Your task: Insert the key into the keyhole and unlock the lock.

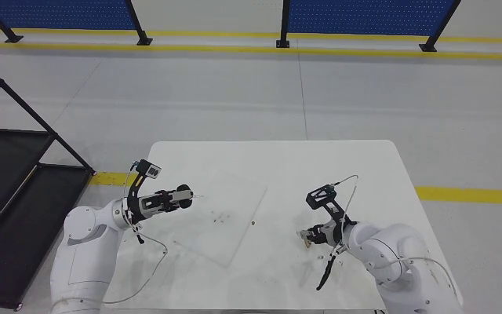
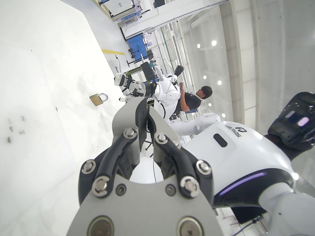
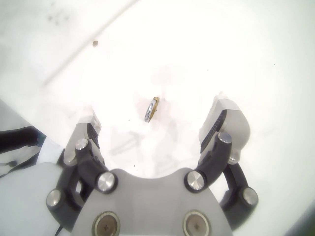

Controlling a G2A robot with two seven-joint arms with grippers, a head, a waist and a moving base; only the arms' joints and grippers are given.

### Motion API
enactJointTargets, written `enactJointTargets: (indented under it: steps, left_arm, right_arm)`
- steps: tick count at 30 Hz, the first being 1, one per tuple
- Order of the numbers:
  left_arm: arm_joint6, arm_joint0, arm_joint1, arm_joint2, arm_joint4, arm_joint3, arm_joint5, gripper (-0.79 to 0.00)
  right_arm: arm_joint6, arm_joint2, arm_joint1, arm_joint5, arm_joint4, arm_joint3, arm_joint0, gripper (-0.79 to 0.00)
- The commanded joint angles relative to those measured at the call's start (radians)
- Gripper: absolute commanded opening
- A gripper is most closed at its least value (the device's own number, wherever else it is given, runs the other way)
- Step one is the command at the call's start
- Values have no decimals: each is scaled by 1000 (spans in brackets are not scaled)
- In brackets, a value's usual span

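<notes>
Right wrist view: brass padlock sits between spread fingers of right gripper; rigid, likely slick, best pinched across its body; left gripper fingers together.

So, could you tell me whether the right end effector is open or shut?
Open. The right end effector has its fingers spread wide, with the padlock on the table between them, untouched.
</notes>
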Motion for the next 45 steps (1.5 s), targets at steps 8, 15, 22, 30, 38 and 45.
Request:
enactJointTargets:
  steps: [8, 15, 22, 30, 38, 45]
  left_arm:
    - [0, 0, 0, 0, 0, 0, 0, -785]
    - [0, 0, 0, 0, 0, 0, 0, -785]
    - [0, 0, 0, 0, 0, 0, 0, -785]
    - [0, 0, 0, 0, 0, 0, 0, -785]
    - [0, 0, 0, 0, 0, 0, 0, -785]
    - [0, 0, 0, 0, 0, 0, 0, -785]
  right_arm:
    - [229, -167, -19, 171, -147, 6, 123, 0]
    - [275, -314, -31, 254, -216, 70, 208, 0]
    - [275, -415, -26, 292, -248, 148, 273, 0]
    - [275, -482, -6, 327, -220, 198, 319, 0]
    - [275, -519, 25, 346, -154, 226, 366, -326]
    - [275, -549, 49, 346, -91, 256, 410, -403]
